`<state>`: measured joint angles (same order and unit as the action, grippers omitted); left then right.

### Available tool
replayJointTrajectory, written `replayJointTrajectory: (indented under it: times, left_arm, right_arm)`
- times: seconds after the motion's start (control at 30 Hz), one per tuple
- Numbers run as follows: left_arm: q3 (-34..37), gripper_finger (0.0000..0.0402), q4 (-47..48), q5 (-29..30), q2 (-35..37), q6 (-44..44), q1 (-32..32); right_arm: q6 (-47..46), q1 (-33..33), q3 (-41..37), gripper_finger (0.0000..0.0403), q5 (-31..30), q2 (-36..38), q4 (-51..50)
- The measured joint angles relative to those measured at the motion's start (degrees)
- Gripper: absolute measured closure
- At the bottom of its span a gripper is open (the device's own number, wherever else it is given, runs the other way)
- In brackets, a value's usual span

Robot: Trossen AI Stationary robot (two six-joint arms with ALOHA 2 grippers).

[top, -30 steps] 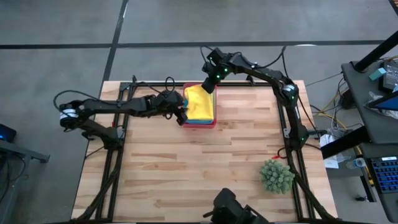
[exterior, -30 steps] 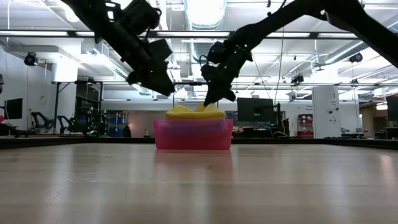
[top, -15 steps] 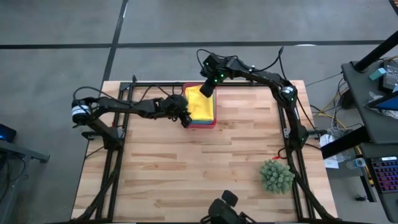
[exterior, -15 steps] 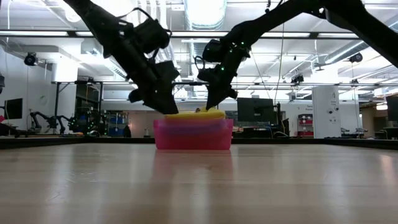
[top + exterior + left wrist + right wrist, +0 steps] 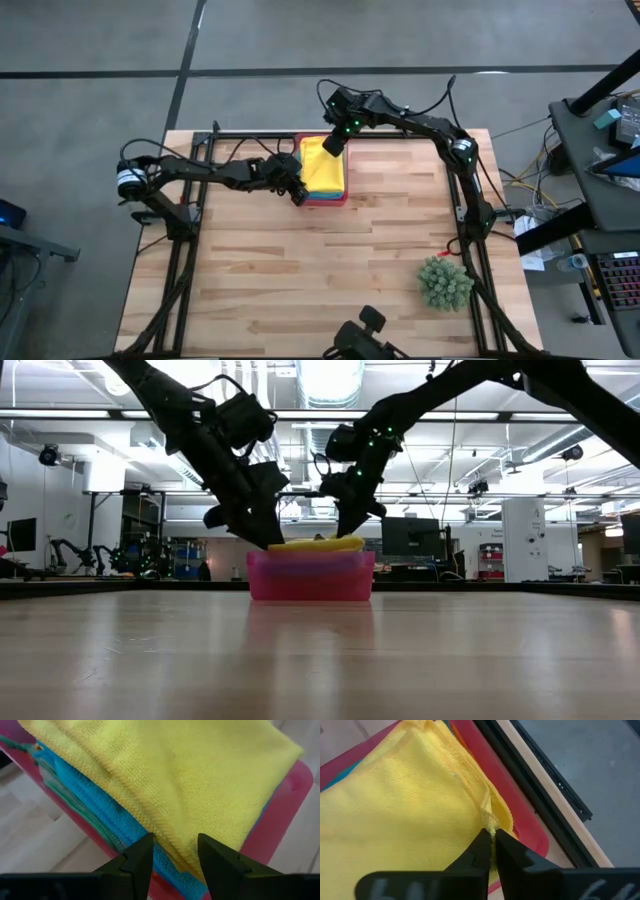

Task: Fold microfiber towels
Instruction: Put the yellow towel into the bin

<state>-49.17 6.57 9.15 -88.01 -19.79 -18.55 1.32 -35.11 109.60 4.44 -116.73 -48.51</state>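
Right pincer is pinched shut on the top yellow towel's far edge, in the pink tray at the desk's far side; left pincer gapes open over the near edge, so it could snag the blue towel too, or drag the tray

most of the stacked cloths are hidden under the top yellow microfiber towel in the pink plastic tray; only a turquoise blue edge and a green strip show. the left gripper covers the stack's near corner. the tray runs past the left wrist view's edges.
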Motion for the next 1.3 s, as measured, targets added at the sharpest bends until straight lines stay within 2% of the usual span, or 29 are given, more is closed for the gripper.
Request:
replayJointTrajectory:
  times: [0.27,0.47,0.63,0.8,0.87,0.97,1.07,1.3]
  left_arm:
    - [0.0,0.0263,0.2,-1.1,0.2,-0.9,0.0]
    - [-0.1,0.0263,3.0,-1.3,4.8,-0.9,0.0]
    - [-0.1,0.0263,2.4,-1.3,9.4,2.6,0.0]
    - [-0.1,0.0263,-3.5,-1.3,10.4,6.8,-0.6]
    - [-0.1,0.0263,-6.6,-1.3,9.7,8.3,-1.0]
    - [-0.1,0.0263,-8.6,-1.3,8.1,9.7,-1.8]
    - [-0.7,0.0263,-9.4,-1.3,6.0,10.4,-2.7]
    - [-3.8,0.0263,-9.2,-1.3,-0.2,13.3,-4.3]
  right_arm:
    - [-0.1,0.0,0.0,0.0317,-0.3,0.0,-0.1]
    - [0.1,-0.4,1.1,0.0288,-5.0,0.5,-3.1]
    - [1.1,-0.4,1.1,0.0295,-4.6,3.3,-3.5]
    - [1.8,0.3,0.1,0.0312,-3.9,7.2,-3.5]
    - [2.6,0.6,-0.7,0.0322,-1.8,8.8,-3.5]
    - [4.2,1.5,-2.6,0.0341,4.7,11.1,-2.8]
    - [5.4,3.4,-7.3,0.0360,9.3,13.9,0.3]
    - [6.9,8.5,-23.1,0.0392,9.5,20.6,14.6]
